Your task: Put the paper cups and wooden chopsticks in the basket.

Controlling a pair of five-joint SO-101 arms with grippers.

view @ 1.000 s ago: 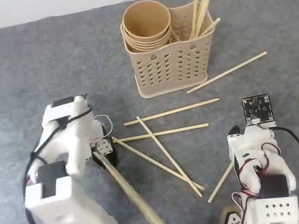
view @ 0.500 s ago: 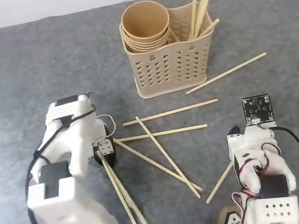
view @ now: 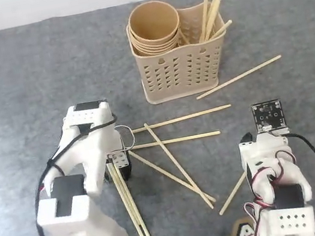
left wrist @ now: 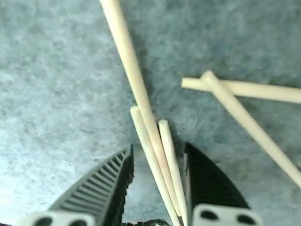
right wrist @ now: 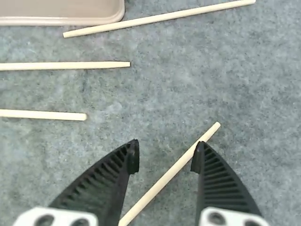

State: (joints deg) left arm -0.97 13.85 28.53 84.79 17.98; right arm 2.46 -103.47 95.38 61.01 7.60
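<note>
Since a second ago the left arm (view: pixel 88 173) has shifted a little to the right across the mat (view: pixel 18 87). The bundle (view: pixel 133 217) of sticks at its tip has swung from a slant to run almost straight toward the near edge. The right arm (view: pixel 271 165) has stayed put.

High view: the left gripper (view: pixel 118 161) sits at the bundle's far end. Its fingers are mostly hidden under the arm, so their gap cannot be judged here. The bundle's near end is cut off by the frame edge. The cups (view: pixel 154 24) stand nested in the basket's left half, and the stowed sticks (view: pixel 211 14) stand fanned in its right half. Loose sticks (view: pixel 176 139) lie crossed on the mat between the arms. A lone stick (view: pixel 232 193) slants beside the right arm.

Left wrist view: the left gripper (left wrist: pixel 159 153) is partly open. Three sticks of the bundle (left wrist: pixel 164 155) lie side by side between the fingers, along the gripper's own axis. They rest against one finger, and bare mat shows between them and the other. Two end just past the fingertips; the third runs out of frame.

Right wrist view: the right gripper (right wrist: pixel 165 148) stands wide apart and holds nothing. The lone stick (right wrist: pixel 171 172) slants between the fingers, close by one tip, but contact cannot be told. Its near end is cut off.
</note>
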